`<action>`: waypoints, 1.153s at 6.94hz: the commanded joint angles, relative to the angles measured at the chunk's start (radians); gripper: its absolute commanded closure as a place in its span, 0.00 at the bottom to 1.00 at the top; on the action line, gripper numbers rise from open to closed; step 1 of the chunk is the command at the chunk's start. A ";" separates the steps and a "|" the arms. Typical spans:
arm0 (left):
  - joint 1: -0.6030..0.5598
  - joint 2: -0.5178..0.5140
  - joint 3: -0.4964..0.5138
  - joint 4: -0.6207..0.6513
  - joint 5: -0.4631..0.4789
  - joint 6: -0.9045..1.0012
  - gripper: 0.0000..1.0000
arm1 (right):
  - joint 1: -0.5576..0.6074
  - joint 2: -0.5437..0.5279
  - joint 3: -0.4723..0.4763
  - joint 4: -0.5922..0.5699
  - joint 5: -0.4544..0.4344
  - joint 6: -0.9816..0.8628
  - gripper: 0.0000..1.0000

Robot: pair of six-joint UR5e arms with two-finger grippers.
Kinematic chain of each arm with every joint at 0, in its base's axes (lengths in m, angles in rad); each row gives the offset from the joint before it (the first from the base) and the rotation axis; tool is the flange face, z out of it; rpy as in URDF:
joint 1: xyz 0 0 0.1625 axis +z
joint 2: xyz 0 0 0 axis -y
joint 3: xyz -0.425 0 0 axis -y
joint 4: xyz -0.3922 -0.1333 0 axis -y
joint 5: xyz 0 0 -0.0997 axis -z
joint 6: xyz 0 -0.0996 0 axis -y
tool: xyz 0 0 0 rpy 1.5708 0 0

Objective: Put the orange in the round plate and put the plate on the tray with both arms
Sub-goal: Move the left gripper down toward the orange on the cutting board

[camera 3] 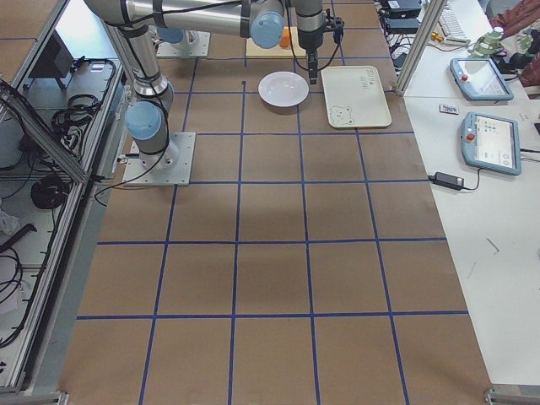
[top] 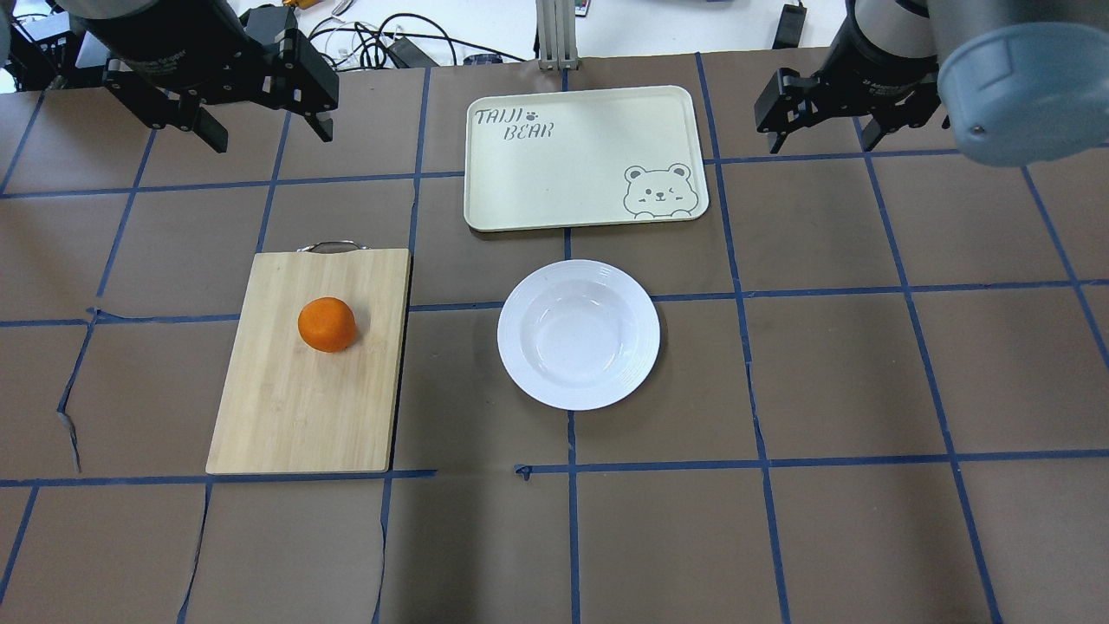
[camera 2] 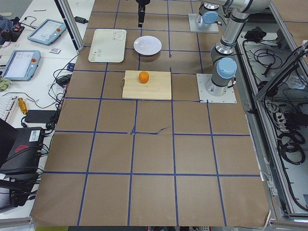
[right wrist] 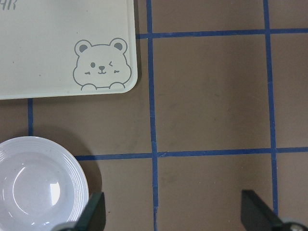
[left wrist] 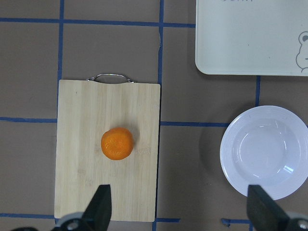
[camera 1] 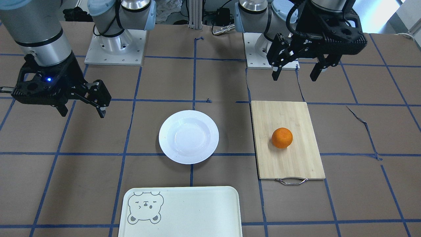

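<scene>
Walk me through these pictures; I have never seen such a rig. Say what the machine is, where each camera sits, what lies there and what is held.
This is a two-armed robot at a brown table. Each arm ends in a gripper with two black fingers. One camera faces the robot, one looks down from behind it, two look along the table from its ends, and two ride on the wrists. An orange sits on a bamboo cutting board. Beside the board lies an empty round plate, and farther from the robot a cream tray with a bear drawing. The left gripper and right gripper hang open, holding nothing.
</scene>
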 commanded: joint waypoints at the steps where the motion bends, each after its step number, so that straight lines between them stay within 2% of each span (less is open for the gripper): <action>1: -0.001 0.000 -0.001 0.000 0.001 0.000 0.00 | -0.007 0.000 -0.001 -0.003 -0.011 -0.001 0.00; 4: 0.009 -0.032 -0.009 -0.017 0.013 -0.003 0.00 | 0.004 -0.007 -0.003 0.002 -0.005 -0.003 0.00; 6: 0.089 -0.047 -0.142 -0.040 0.010 0.001 0.00 | 0.006 -0.007 -0.001 0.002 -0.011 -0.003 0.00; 7: 0.128 -0.093 -0.218 -0.002 0.010 0.003 0.00 | 0.003 -0.006 -0.006 0.002 -0.011 -0.001 0.00; 8: 0.137 -0.136 -0.281 0.088 0.012 0.003 0.00 | 0.001 -0.006 -0.001 0.002 -0.012 -0.001 0.00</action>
